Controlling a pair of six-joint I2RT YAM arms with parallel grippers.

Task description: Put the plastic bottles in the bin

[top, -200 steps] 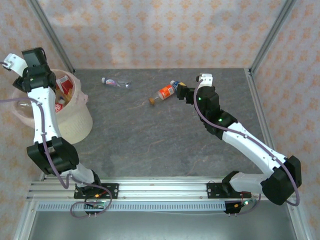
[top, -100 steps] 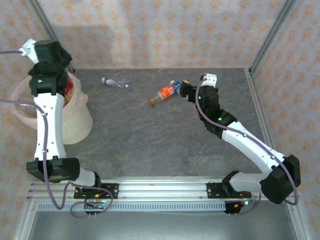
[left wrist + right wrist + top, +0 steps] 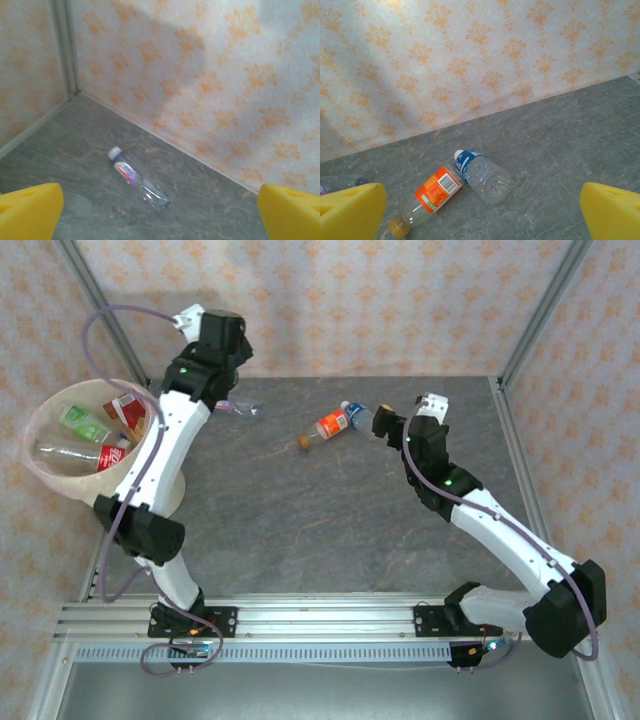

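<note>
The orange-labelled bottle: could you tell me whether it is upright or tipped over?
Tipped over: the orange-labelled bottle lies lengthwise on the table.

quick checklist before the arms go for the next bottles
1. Left pincer open, nothing held: ok.
2. Right pincer open, nothing held: ok.
3. White-cap bottle lying free ahead of the left pincer: ok.
4. Orange bottle apart from blue bottle: not ok, they look to be touching.
5. Bin mouth unblocked by either arm: ok.
</note>
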